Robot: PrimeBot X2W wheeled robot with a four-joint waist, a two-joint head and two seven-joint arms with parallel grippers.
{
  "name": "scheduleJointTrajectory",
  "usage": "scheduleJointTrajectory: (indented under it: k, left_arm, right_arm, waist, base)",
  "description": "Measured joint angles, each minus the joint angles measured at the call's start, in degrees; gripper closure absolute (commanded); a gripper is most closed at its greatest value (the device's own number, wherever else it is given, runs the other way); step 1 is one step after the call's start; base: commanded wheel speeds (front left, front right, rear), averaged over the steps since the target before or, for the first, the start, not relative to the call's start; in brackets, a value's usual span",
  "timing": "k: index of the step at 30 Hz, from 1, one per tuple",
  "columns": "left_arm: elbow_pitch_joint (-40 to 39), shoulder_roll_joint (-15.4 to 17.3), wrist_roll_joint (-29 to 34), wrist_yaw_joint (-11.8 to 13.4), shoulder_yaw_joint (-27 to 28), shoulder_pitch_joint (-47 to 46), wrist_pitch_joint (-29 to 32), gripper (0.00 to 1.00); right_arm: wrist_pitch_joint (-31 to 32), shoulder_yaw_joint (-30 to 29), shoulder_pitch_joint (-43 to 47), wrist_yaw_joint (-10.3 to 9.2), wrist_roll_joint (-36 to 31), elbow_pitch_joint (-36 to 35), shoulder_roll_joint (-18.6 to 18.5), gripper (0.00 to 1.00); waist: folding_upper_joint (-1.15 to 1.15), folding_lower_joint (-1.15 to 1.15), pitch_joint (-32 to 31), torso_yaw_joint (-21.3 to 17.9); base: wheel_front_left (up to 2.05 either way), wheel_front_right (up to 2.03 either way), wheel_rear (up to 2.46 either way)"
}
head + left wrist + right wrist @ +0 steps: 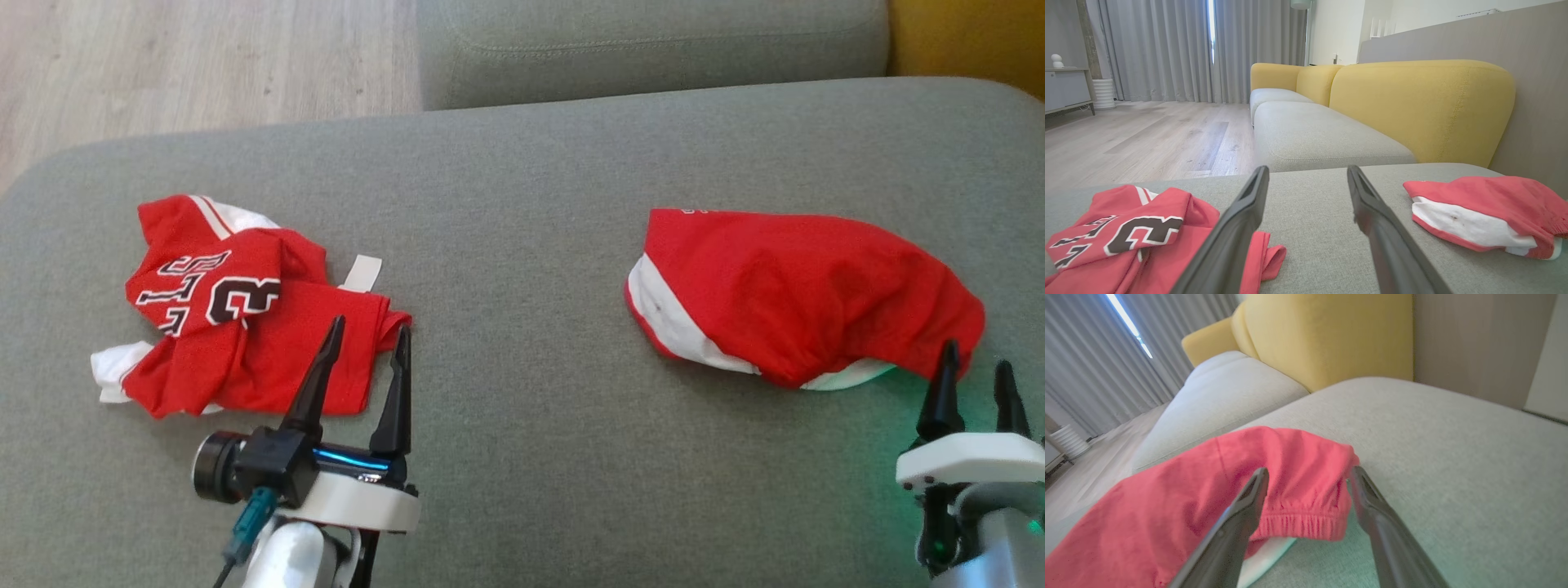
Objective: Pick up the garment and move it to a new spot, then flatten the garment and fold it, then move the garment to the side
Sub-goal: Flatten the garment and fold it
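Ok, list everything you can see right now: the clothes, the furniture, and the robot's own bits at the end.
jersey: one, red with white trim and dark numerals, crumpled on the left of the grey cushion
shorts: one, red with white panels, lying on the right of the same cushion
grey cushion: one, grey, under both garments
sofa seats: at least two, grey, beyond the cushion
backrests: at least two, yellow, behind the seats
floor: one, pale wood, left of the sofa
curtains: one run, grey, far wall
left gripper: one, dark fingers, open, at the jersey's near edge
right gripper: one, dark fingers, open, at the shorts' elastic waistband
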Motion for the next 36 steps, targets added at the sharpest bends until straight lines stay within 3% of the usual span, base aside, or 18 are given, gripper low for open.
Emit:
scheduleJointTrajectory:
  k: [5,15,16,17,30,36]
  left_arm:
    - [0.2,0.0,0.0,0.0,-0.3,0.0,0.0,0.00]
    - [0.3,0.0,0.0,-0.1,-0.3,-1.2,0.0,0.00]
    - [0.3,0.0,0.0,-0.1,-0.3,-1.4,0.0,0.00]
    - [0.3,0.0,0.0,-0.1,-0.3,-1.5,0.0,0.00]
    - [0.9,0.0,0.0,0.0,-0.4,-1.4,0.0,0.00]
    - [1.0,0.0,-0.6,0.3,-0.5,-0.9,0.0,0.00]
  right_arm:
    - [-0.1,-3.2,-5.5,0.00,4.3,10.8,0.0,0.00]
    - [-0.1,-5.1,-13.2,0.00,5.5,20.4,0.0,0.00]
    - [-0.1,-5.1,-13.4,0.00,5.4,20.8,0.0,0.41]
    - [-0.1,-4.9,-13.7,0.00,5.4,21.0,0.0,1.00]
    - [-0.1,12.4,-14.6,0.00,12.6,5.7,-0.1,1.00]
    - [2.3,13.2,-24.3,0.00,9.5,1.2,-0.2,1.00]
  waist:
    - [0.00,0.00,1.2,0.6]
    - [0.00,0.01,3.6,1.1]
    - [0.00,0.01,3.7,1.2]
    - [0.00,0.01,3.8,1.2]
    - [0.00,0.00,0.6,1.4]
    - [0.00,0.00,-1.3,2.2]
  base:
    - [0.00,0.00,0.00]
    - [0.00,0.00,0.00]
    - [0.00,0.00,0.00]
    - [0.00,0.00,0.00]
    - [0.00,0.00,0.00]
    - [0.00,0.00,0.00]
